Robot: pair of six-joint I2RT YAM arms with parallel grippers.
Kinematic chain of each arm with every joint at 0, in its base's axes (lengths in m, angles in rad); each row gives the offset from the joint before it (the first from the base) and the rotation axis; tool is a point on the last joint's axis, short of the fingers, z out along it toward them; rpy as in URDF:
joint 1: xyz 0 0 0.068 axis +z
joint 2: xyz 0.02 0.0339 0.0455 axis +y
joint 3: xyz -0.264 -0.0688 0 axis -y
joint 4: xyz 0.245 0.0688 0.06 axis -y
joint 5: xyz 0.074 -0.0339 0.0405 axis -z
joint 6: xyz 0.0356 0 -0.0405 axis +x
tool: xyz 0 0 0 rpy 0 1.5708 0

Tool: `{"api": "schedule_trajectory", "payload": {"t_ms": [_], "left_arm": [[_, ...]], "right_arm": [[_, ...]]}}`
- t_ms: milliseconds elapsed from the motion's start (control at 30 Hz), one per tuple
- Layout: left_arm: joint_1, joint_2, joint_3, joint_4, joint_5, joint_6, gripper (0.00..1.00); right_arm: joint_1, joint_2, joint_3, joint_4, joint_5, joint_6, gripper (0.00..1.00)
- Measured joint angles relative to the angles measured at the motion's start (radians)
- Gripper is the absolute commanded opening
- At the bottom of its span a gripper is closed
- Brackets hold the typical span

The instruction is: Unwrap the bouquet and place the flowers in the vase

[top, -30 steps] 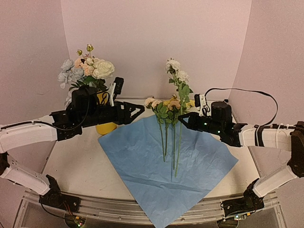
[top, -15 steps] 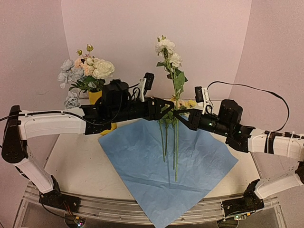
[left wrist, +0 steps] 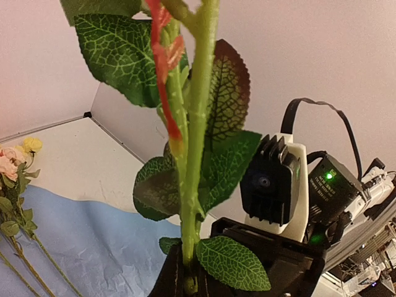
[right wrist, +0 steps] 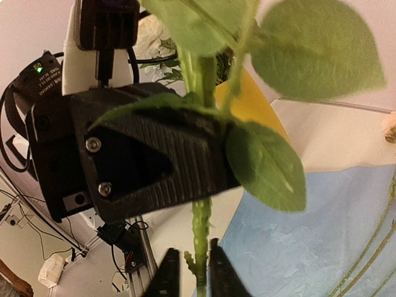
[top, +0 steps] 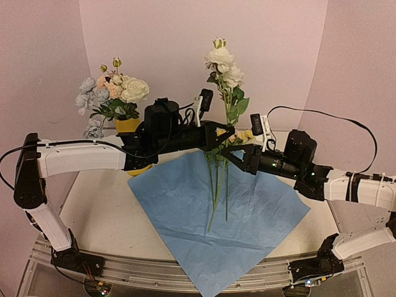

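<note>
A: Left gripper [top: 228,131]?
B: Clamped on the white rose [top: 220,57] stem, upright over the blue paper [top: 260,216]. Right gripper [top: 230,150] straddles the stem just below; can't tell whether it pinches.
A: Vase [top: 127,125]?
B: Back left, behind the left arm. Other flowers [left wrist: 7,166] lie on the paper.

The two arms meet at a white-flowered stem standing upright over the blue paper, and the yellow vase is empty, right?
Not quite. The vase is not empty: the top view shows pale blooms already standing in it. The arms do meet at the upright stem over the blue paper.
</note>
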Motion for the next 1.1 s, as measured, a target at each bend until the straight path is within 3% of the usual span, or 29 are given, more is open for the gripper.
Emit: {"api": "schedule_trajectory", "payload": {"t_ms": [33, 67, 133, 267, 433, 700, 1000, 1100], "left_arm": [[-0.002, 0.001, 0.000, 0.001, 0.003, 0.003, 0.00], [-0.005, 0.001, 0.000, -0.005, 0.007, 0.018, 0.00], [-0.005, -0.001, -0.002, -0.008, 0.009, 0.051, 0.00], [-0.005, -0.069, -0.092, -0.011, -0.007, 0.213, 0.00], [-0.004, -0.285, -0.267, -0.046, -0.094, 0.492, 0.00], [-0.004, -0.566, -0.288, -0.005, -0.306, 0.797, 0.00], [0.010, -0.552, -0.269, 0.094, -0.422, 1.041, 0.00], [0.076, -0.528, -0.261, 0.117, -0.409, 1.076, 0.00]], "right_arm": [[0.000, 0.000, -0.001, 0.002, 0.000, 0.003, 0.75], [0.000, -0.003, -0.002, 0.007, 0.001, -0.001, 0.87], [0.000, -0.011, -0.009, 0.010, 0.018, -0.003, 0.91], [0.001, -0.042, -0.036, -0.013, 0.097, -0.026, 0.93], [0.001, -0.103, -0.092, -0.043, 0.197, -0.051, 0.93], [0.001, -0.113, -0.103, -0.061, 0.266, -0.065, 0.93], [0.001, -0.070, -0.102, -0.064, 0.268, -0.076, 0.93], [0.001, -0.067, -0.101, -0.069, 0.267, -0.076, 0.93]]}}
